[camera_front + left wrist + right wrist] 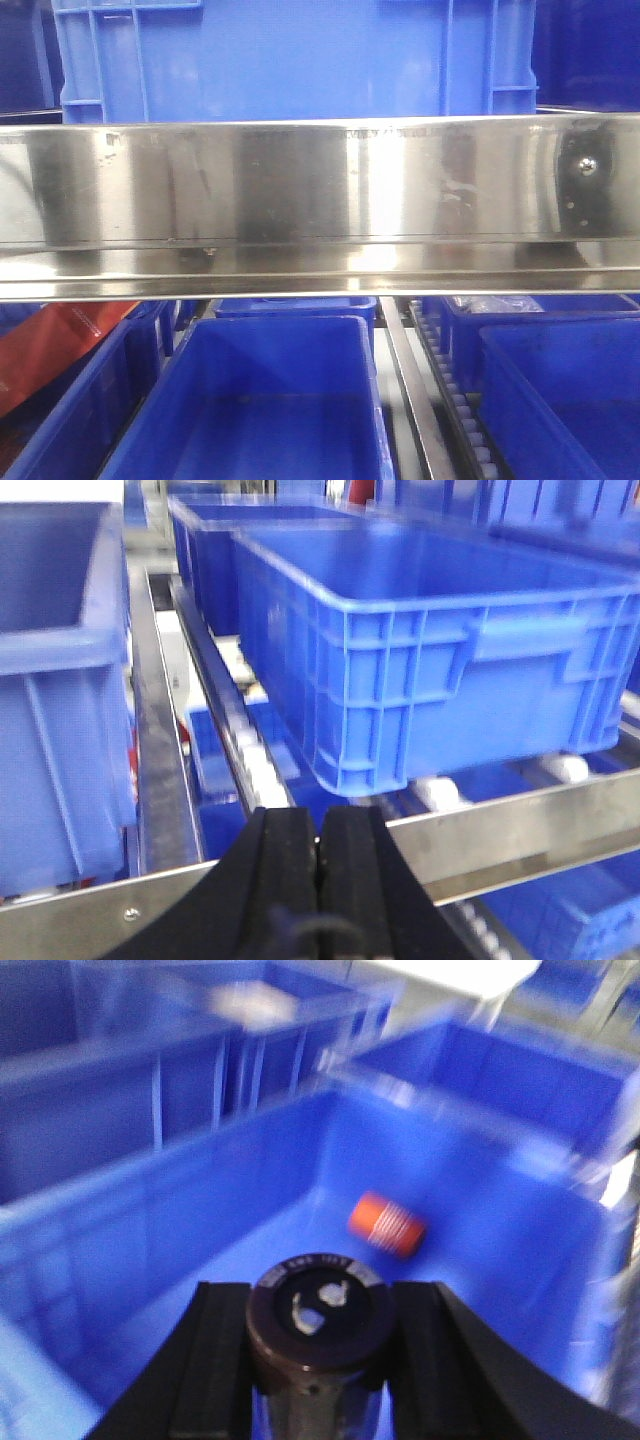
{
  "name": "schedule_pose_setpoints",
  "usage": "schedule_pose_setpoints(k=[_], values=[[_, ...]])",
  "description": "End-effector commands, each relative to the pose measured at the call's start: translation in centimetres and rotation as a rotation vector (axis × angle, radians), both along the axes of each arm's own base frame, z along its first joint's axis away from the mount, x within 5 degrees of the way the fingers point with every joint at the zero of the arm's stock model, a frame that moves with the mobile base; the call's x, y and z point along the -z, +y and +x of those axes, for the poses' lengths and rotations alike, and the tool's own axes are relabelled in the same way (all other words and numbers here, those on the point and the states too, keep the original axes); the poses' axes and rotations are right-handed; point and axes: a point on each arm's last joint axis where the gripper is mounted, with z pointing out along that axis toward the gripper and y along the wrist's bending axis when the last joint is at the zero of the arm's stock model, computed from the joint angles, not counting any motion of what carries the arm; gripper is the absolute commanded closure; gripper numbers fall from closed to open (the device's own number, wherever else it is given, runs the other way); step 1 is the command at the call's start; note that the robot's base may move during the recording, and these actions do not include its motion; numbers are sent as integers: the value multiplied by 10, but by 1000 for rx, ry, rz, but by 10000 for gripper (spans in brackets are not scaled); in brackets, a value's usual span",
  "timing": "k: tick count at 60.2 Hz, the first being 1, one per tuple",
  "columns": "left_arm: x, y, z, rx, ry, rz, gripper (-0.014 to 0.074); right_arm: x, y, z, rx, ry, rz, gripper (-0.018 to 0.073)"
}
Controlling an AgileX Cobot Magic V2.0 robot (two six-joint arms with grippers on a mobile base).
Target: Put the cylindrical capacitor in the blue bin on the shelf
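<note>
Steel fills the front view: the wide shiny front rail of the shelf [320, 200] runs from the left edge to the right, with a dark bolt near its right end. Above the rail stands a large blue crate [290, 55]. Below it, at the left, something red-orange [55, 350] lies slanted beside a blue bin; in the middle sits an open blue bin [265, 400], then a roller track [455, 400], then another blue bin [565, 400] at the right edge.

From the left wrist, a blue bin [55, 700] stands at the left, a steel rail and roller track run beside it, and a big blue bin [440, 650] sits on rollers toward the right, behind a steel front rail [520, 825]. The left gripper [320, 855] hovers in front of that rail, its black pads [285, 860] pressed together with nothing between them.

From the right wrist, blurred, the right gripper [318, 1345] is clamped on the cylindrical capacitor [318, 1325], a dark stub seen end-on with two metal tabs on its face, black fingers [215, 1360] against both its sides. It hangs over an open blue bin [150, 1230]. On that bin's floor, toward the right wall, lies a small orange cylinder [385, 1224] on its side. More blue bins stand behind.
</note>
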Motion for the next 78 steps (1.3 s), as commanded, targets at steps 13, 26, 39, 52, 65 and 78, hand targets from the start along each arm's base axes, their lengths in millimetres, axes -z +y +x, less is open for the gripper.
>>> schedule_pose_setpoints(k=[13, 26, 39, 52, 65, 78], values=[[4, 3, -3, -4, 20, -4, 707, 64, 30, 68, 47, 224, -83, 721], [4, 2, -4, 5, 25, -11, 707, 87, 37, 80, 47, 279, -119, 699], [4, 2, -4, 7, 27, -13, 707, 84, 35, 79, 57, 292, -113, 161], [4, 2, -4, 7, 27, -13, 707, 72, 30, 72, 56, 268, -98, 10], [4, 3, -3, -2, 21, -6, 707, 35, 17, 48, 55, 185, -45, 281], [4, 3, -3, -12, 16, 3, 707, -12, -8, 7, 52, 79, 21, 722]])
